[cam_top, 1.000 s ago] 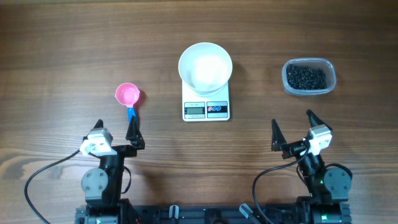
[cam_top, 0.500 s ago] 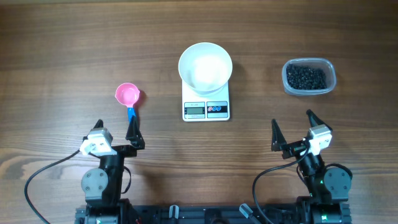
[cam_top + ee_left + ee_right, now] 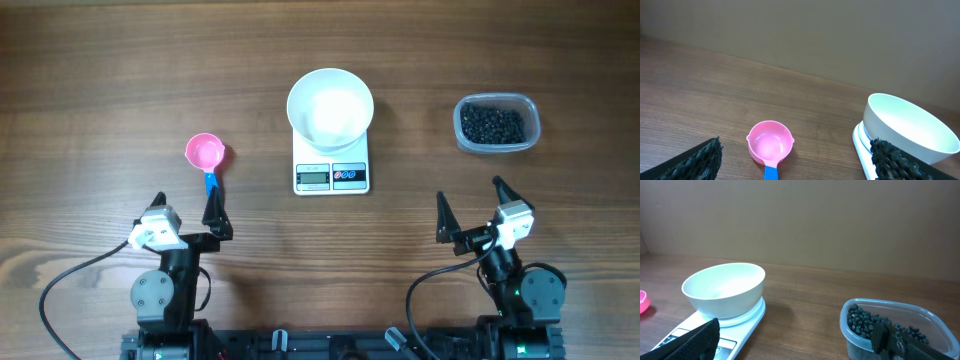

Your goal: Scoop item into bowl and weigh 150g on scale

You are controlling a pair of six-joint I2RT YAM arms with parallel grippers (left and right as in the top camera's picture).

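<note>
One bowl, scale, scoop, tub

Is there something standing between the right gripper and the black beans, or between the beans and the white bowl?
Nothing visible. Only bare table lies between the open right gripper and the beans in their tub, and between the tub and the bowl on the scale. The pink scoop lies far left.

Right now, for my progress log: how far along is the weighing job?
Done: the white bowl sits on the scale. In hand: nothing; left end effector and right end effector are open, empty. Left: take the pink scoop, move black beans from the clear tub into the bowl.
</note>
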